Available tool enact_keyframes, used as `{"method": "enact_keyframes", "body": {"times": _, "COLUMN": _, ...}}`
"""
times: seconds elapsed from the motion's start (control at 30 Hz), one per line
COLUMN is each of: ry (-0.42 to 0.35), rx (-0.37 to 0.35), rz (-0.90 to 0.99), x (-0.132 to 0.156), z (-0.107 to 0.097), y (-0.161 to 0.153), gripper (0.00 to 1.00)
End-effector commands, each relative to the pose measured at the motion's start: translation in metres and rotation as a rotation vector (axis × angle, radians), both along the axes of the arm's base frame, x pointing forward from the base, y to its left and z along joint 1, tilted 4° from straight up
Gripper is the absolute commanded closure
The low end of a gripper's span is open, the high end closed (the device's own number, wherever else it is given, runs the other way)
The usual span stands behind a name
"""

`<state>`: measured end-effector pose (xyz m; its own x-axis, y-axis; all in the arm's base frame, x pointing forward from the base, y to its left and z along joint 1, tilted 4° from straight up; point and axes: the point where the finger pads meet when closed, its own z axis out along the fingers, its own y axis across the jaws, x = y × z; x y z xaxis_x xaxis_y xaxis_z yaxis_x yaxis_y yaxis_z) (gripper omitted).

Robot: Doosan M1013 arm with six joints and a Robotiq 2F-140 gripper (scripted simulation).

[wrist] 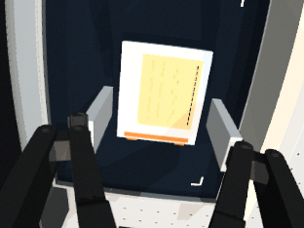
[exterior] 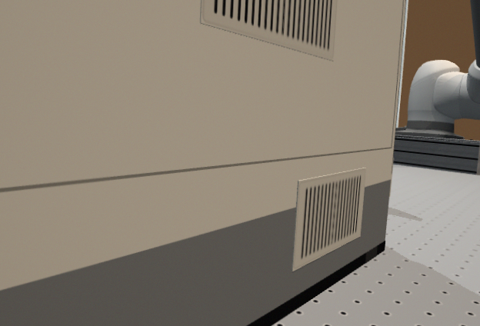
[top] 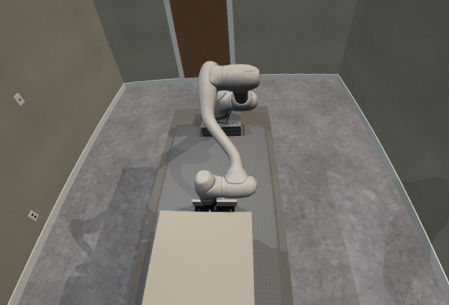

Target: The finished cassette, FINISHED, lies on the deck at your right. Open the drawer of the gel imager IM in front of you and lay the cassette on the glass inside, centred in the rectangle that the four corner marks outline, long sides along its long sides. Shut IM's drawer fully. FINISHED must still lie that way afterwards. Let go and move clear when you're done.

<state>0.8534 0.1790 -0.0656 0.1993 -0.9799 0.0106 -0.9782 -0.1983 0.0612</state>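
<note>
Between the gripper (wrist: 158,121) pads, seemingly untouched: FINISHED (wrist: 164,93).

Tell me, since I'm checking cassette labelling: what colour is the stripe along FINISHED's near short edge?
Orange, on FINISHED; clearest in the wrist view.
</note>
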Motion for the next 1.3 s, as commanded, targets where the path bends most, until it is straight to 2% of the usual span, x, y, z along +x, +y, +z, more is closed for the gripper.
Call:
{"method": "enact_keyframes", "body": {"times": 0.0, "ry": 0.0, "rx": 0.0, "rz": 0.0, "x": 0.0, "z": 0.003, "y": 0.0, "gripper": 0.38}}
{"method": "enact_keyframes", "body": {"times": 1.27, "ry": 0.0, "rx": 0.0, "rz": 0.0, "x": 0.003, "z": 0.049, "y": 0.001, "gripper": 0.38}}
